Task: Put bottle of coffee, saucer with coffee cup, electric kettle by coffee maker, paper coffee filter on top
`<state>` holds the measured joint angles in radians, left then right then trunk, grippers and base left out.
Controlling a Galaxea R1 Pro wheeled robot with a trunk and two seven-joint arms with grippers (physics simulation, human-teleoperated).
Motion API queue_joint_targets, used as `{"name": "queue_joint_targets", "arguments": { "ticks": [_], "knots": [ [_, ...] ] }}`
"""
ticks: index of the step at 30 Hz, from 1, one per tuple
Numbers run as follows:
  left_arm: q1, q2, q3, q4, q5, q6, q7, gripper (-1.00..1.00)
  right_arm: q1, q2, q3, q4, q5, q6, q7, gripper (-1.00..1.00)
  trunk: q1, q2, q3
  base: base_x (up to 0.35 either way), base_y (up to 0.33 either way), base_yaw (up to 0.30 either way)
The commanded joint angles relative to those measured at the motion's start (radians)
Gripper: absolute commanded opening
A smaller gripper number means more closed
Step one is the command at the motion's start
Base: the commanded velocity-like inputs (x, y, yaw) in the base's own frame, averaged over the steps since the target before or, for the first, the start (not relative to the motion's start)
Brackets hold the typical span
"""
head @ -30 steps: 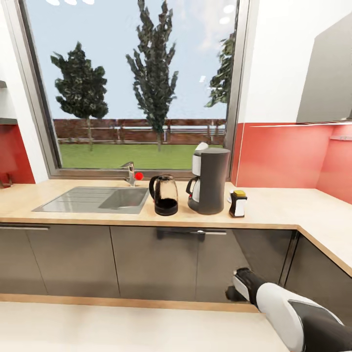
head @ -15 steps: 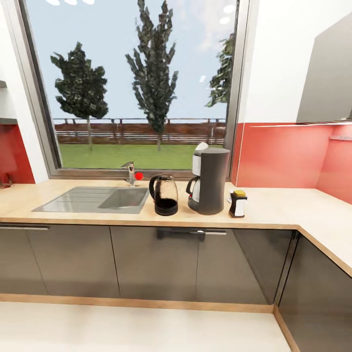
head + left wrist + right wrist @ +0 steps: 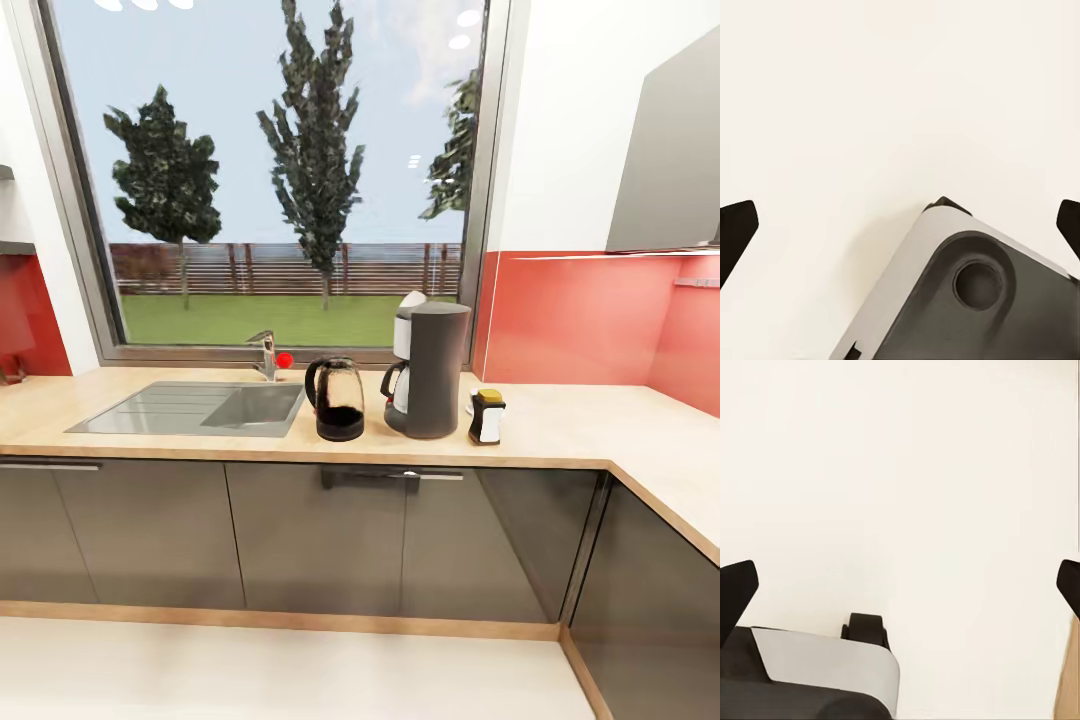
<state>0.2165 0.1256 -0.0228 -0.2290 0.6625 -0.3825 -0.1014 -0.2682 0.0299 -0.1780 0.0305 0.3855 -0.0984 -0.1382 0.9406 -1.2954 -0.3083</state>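
On the kitchen countertop (image 3: 570, 425) stands the dark grey coffee maker (image 3: 432, 370), under the window. A small white paper coffee filter (image 3: 412, 299) pokes up at its top, on the side away from me. To its left is the glass electric kettle (image 3: 335, 400). To its right is the bottle of coffee (image 3: 487, 416), with its yellow cap. Behind the bottle a white sliver shows; whether it is the saucer or the coffee cup I cannot tell. My left gripper (image 3: 900, 229) and right gripper (image 3: 900, 589) are both open and hold nothing, over pale floor.
A steel sink (image 3: 190, 408) with a tap (image 3: 267, 355) is set into the worktop left of the kettle. Glossy grey cabinets (image 3: 320, 540) run below, and the counter turns a corner at the right. Parts of my base (image 3: 960, 300) show in both wrist views.
My right arm, which showed low at the right of the head view one second ago, has dropped out of that view. The things on the counter have not moved.
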Motion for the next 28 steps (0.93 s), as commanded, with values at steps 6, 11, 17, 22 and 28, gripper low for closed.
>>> {"name": "queue_joint_targets", "arguments": {
  "ticks": [6, 11, 17, 22, 28],
  "knots": [
    [0.001, 0.0, -0.003, -0.001, 0.01, -0.001, -0.006, 1.0, -0.001, -0.005, -0.009, 0.003, 0.009, -0.004, -0.006, 1.0, 0.0, -0.001, -0.001, 0.0, 0.0, 0.0],
    [0.001, 0.0, -0.003, -0.001, 0.01, -0.001, -0.006, 1.0, -0.001, -0.002, -0.009, 0.003, 0.01, -0.004, -0.006, 1.0, 0.0, -0.001, -0.001, 0.0, 0.0, 0.0],
    [0.001, 0.0, -0.003, -0.001, 0.011, -0.001, -0.006, 1.0, -0.001, -0.003, -0.009, 0.003, 0.01, -0.004, -0.006, 1.0, 0.0, -0.001, -0.001, 0.0, 0.0, 0.0],
    [0.001, 0.0, -0.003, -0.001, 0.011, -0.001, -0.006, 1.0, -0.001, -0.003, -0.009, 0.003, 0.01, -0.004, -0.005, 1.0, 0.0, -0.001, -0.001, 0.0, 0.0, 0.0],
    [0.0, 0.0, -0.003, -0.001, 0.01, -0.001, -0.006, 1.0, -0.001, -0.003, -0.009, 0.003, 0.01, -0.004, -0.005, 1.0, 0.0, -0.001, -0.001, 0.0, 0.0, 0.0]
  ]
}}
